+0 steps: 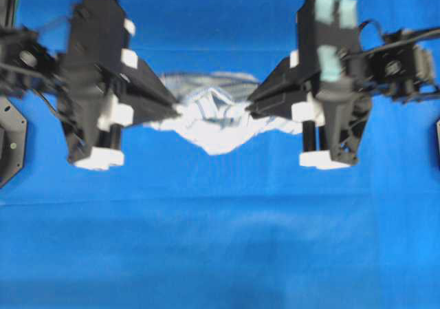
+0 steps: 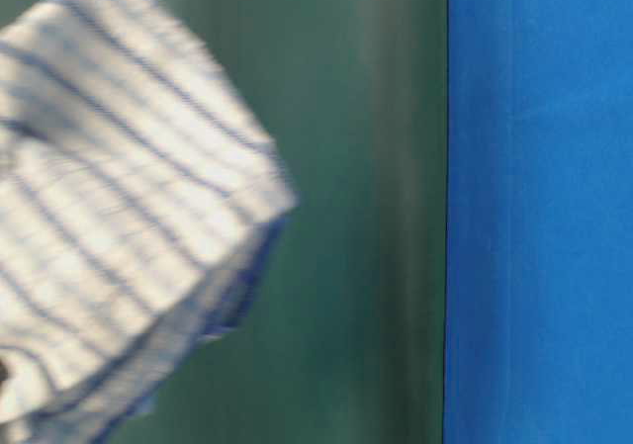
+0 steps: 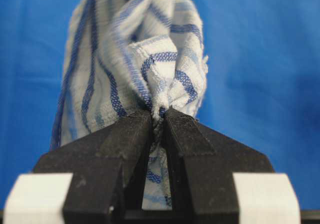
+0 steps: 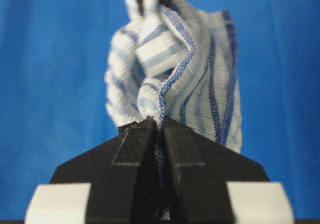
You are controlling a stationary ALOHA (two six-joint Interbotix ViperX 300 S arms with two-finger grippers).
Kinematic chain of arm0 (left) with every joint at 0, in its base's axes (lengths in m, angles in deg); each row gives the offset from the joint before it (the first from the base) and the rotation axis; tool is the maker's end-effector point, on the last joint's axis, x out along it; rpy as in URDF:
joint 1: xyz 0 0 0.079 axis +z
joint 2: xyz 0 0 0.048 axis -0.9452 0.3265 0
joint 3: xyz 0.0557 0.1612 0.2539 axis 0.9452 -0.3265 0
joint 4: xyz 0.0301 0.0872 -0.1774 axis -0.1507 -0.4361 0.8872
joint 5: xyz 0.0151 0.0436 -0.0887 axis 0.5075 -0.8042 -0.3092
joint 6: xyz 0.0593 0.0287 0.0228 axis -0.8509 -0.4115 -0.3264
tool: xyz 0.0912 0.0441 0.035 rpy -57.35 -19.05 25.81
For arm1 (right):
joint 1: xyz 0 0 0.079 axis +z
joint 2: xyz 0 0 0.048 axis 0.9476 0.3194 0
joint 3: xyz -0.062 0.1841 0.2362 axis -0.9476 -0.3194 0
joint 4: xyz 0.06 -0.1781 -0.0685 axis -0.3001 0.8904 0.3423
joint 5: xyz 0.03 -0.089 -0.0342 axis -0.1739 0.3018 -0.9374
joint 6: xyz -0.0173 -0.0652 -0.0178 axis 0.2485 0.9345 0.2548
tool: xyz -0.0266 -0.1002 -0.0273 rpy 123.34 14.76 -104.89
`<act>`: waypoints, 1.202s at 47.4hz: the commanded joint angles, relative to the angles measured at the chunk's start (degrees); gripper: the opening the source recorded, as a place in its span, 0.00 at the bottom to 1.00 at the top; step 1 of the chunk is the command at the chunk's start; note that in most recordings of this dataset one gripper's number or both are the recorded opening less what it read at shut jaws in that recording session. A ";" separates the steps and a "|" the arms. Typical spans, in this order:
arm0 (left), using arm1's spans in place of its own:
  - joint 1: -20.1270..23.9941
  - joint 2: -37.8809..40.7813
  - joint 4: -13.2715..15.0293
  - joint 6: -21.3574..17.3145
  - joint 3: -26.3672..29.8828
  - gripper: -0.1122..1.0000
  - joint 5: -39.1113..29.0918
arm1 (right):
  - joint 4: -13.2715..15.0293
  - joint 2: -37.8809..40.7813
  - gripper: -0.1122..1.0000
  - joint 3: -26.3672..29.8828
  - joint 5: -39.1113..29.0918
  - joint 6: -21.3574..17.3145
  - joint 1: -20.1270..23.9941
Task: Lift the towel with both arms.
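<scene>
Your left tool (image 1: pixel 176 107) and right tool (image 1: pixel 249 107) each pinch an opposite end of the towel (image 1: pixel 214 120), so it hangs slung between them above the blue desk (image 1: pixel 220 240), sagging in the middle. You see thin white cloth with blue stripes, bunched tightly at both nips.
</scene>
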 commanded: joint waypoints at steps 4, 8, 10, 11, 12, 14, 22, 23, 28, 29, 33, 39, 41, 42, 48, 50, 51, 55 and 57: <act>1.67 -2.90 -0.26 -2.29 3.43 0.17 -1.23 | 1.41 -1.67 0.15 3.69 -1.49 0.09 -0.26; 1.76 -3.52 -0.26 -3.52 3.43 0.17 -1.32 | 1.67 -1.76 0.15 3.78 -1.67 0.09 -0.35; 1.76 -3.60 -0.26 -3.87 3.25 0.17 -1.32 | 1.67 -1.76 0.15 3.78 -1.67 0.09 -0.44; 1.76 -3.60 -0.26 -3.87 3.25 0.17 -1.32 | 1.58 -1.76 0.15 3.78 -1.58 0.09 -0.44; 1.76 -3.52 -0.26 -3.96 3.16 0.17 -1.41 | 1.67 -1.76 0.15 3.78 -1.67 0.00 -0.44; 1.76 -3.43 -0.26 -3.96 3.16 0.17 -1.41 | 1.67 -1.76 0.15 3.78 -1.67 0.00 -0.53; 1.76 -3.08 -0.18 -4.13 3.16 0.17 -1.32 | 1.58 -1.58 0.15 3.69 -1.67 0.00 -0.53; 1.76 -2.99 -0.26 -4.13 3.16 0.17 -1.32 | 1.58 -1.58 0.15 3.69 -1.67 0.00 -0.53; 1.85 -2.90 -0.26 -4.13 3.08 0.17 -1.23 | 1.58 -1.58 0.15 3.60 -1.41 0.09 -0.70; 1.93 -2.99 -0.26 -4.04 3.08 0.17 -1.23 | 1.58 -1.58 0.15 3.52 -1.41 0.09 -0.79; 2.02 -2.90 -0.26 -4.04 3.08 0.17 -1.14 | 1.58 -1.41 0.15 3.43 -1.41 0.09 -1.32; 2.29 -2.99 -0.26 -3.96 2.99 0.28 -0.97 | 1.58 -1.23 0.16 3.34 -1.41 -0.09 -2.02; 2.46 -3.08 -0.26 -3.96 2.90 0.39 -0.88 | 1.67 -1.23 0.19 3.34 -1.32 -0.09 -2.20; 2.55 -3.16 -0.26 -3.96 2.81 0.45 -0.70 | 1.67 -1.23 0.24 3.34 -1.32 -0.09 -2.37; 2.81 -3.69 -0.26 -4.13 2.37 0.79 -0.26 | 2.37 -1.23 0.58 3.16 -1.32 -0.09 -2.46; 2.81 -3.87 -0.26 -4.22 2.29 0.87 -0.26 | 2.99 -1.23 0.67 3.08 -1.32 -0.18 -2.46; 2.81 -3.96 -0.26 -4.22 2.20 0.90 -0.26 | 3.16 -1.23 0.70 3.08 -1.32 -0.18 -2.46; 2.99 -4.04 -0.26 -4.13 1.93 0.92 -0.26 | 3.43 -1.23 0.69 2.90 -1.32 -0.44 -2.64; 2.99 -4.13 -0.26 -4.13 1.76 0.91 -0.26 | 3.43 -1.23 0.69 2.81 -1.32 -0.53 -2.72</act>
